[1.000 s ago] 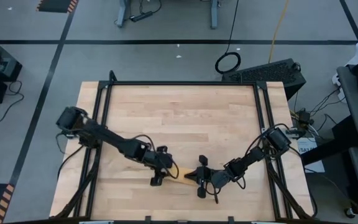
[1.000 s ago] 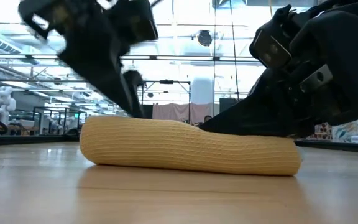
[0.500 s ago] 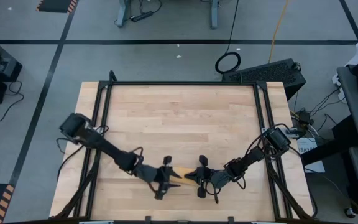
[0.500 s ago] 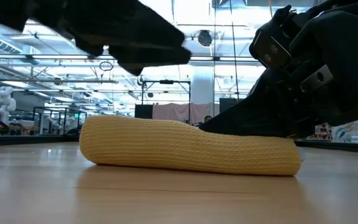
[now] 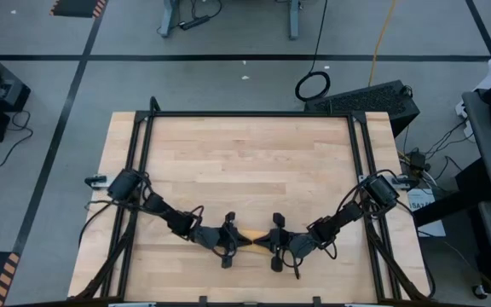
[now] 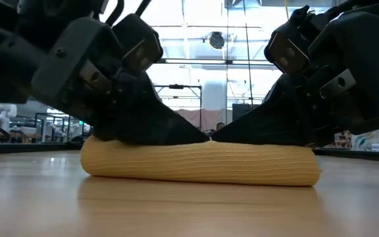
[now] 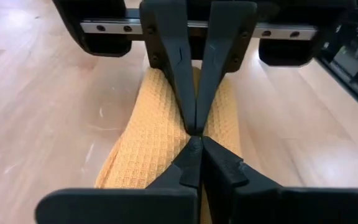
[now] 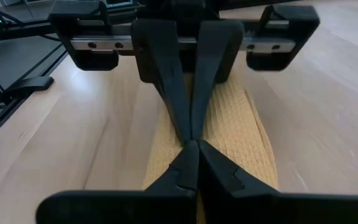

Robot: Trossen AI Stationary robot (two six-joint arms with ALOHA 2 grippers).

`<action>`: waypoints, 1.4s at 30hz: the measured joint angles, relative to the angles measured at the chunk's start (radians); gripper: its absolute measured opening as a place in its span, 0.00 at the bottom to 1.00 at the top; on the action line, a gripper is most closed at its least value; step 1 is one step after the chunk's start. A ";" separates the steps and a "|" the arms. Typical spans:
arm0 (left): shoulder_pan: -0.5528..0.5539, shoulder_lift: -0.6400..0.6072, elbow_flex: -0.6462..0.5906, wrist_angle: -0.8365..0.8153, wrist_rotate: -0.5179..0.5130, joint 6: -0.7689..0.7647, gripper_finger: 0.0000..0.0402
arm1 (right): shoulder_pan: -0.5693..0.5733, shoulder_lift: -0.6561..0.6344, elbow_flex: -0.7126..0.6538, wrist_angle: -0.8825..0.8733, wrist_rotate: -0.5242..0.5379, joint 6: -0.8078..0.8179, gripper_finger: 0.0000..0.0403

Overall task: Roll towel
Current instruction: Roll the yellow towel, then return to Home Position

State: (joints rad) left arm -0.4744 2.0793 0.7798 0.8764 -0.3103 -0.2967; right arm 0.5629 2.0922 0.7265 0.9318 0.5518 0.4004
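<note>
Around the wooden tabletop (image 5: 245, 162) runs a black frame (image 5: 250, 114); beyond its far edge, on the grey floor, lie a coiled black cable (image 5: 313, 85) and a dark keyboard-like unit (image 5: 369, 100); cluttered benches stand at either side of the room. Nothing else lies on the tabletop near the work; the two dark arms themselves crowd over the cloth and hide most of it from above.

The towel (image 6: 199, 163) lies near the tabletop's front edge, about midway across; it is rolled into a long mustard-yellow cylinder lying flat on the wood, with a fine waffle weave and rounded ends; from above only a small yellow patch (image 5: 251, 235) shows between the grippers.

The left gripper (image 5: 239, 241) rests on the roll's left part, fingers clenched together on top of the cloth; the right gripper (image 5: 264, 242) rests on its right part, likewise clenched; their tips meet nose to nose over the roll's middle.
</note>
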 joint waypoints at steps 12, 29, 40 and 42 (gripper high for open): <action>-0.008 -0.110 -0.004 -0.085 0.021 0.023 0.03 | 0.000 -0.042 -0.004 0.039 -0.007 -0.023 0.00; -0.008 -0.644 -0.003 -0.562 -0.039 0.176 0.03 | 0.000 -0.626 -0.003 -0.702 0.002 -0.083 0.00; -0.096 -0.771 -0.145 -0.553 -0.159 0.172 0.03 | 0.111 -1.029 -0.234 -0.886 0.127 -0.098 0.00; -0.108 -0.786 -0.222 -0.465 -0.214 0.167 0.03 | 0.124 -1.073 -0.298 -0.864 0.127 -0.102 0.00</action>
State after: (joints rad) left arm -0.5825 1.2933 0.5581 0.4114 -0.5241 -0.1299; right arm 0.6871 1.0196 0.4281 0.0680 0.6786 0.2984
